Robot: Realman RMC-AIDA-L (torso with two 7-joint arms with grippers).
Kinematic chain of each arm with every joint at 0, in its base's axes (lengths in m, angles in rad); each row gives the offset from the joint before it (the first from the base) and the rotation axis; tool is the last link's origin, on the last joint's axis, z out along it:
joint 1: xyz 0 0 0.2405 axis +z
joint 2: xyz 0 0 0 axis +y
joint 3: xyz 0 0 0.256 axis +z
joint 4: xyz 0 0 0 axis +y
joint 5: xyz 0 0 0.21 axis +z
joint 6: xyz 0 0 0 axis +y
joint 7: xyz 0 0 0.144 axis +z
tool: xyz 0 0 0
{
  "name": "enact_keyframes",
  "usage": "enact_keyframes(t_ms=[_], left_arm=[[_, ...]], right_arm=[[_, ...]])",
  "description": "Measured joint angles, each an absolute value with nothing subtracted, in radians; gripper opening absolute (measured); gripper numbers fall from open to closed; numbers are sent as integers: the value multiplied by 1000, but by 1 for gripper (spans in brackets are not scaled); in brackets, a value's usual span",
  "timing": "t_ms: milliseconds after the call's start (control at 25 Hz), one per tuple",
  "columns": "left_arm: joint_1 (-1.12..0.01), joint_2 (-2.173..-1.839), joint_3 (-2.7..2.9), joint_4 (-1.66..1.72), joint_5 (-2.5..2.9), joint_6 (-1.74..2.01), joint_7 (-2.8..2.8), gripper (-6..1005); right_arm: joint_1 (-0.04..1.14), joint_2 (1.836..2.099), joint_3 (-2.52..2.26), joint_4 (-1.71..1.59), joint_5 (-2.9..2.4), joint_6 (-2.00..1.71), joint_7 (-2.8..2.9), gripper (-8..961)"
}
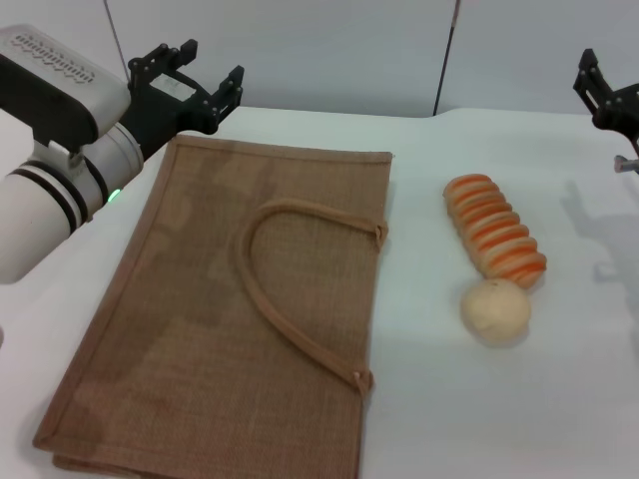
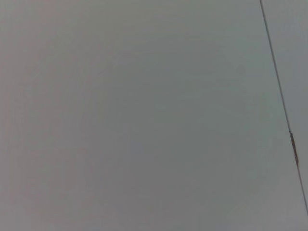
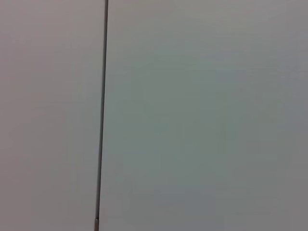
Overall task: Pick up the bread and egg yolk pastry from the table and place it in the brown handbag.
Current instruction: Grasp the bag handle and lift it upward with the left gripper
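Observation:
The brown handbag (image 1: 200,329) lies flat on the white table, left of centre, with one looped handle (image 1: 262,269) resting on top of it. The striped orange and cream bread (image 1: 494,238) lies to the bag's right. The round beige egg yolk pastry (image 1: 495,310) touches the bread's near end. My left gripper (image 1: 208,65) hovers open and empty above the bag's far left corner. My right gripper (image 1: 605,95) hangs at the far right edge of the head view, well beyond the bread and partly cut off. Both wrist views show only a blank wall.
White table (image 1: 559,399) stretches around the foods and in front of them. A pale wall with a thin dark seam (image 1: 445,60) stands behind the table. The same kind of seam (image 3: 102,115) shows in the right wrist view.

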State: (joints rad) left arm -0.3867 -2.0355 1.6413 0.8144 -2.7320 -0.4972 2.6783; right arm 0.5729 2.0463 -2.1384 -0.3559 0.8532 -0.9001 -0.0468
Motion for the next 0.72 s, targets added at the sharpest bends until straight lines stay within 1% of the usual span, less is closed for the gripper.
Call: enact_keyframes(t_ms=[720], left_arm=[[-384, -2036, 1632, 801, -2732, -552, 2677, 632]], right_arm=[[567, 2043, -2153, -331, 853, -946, 8, 803]])
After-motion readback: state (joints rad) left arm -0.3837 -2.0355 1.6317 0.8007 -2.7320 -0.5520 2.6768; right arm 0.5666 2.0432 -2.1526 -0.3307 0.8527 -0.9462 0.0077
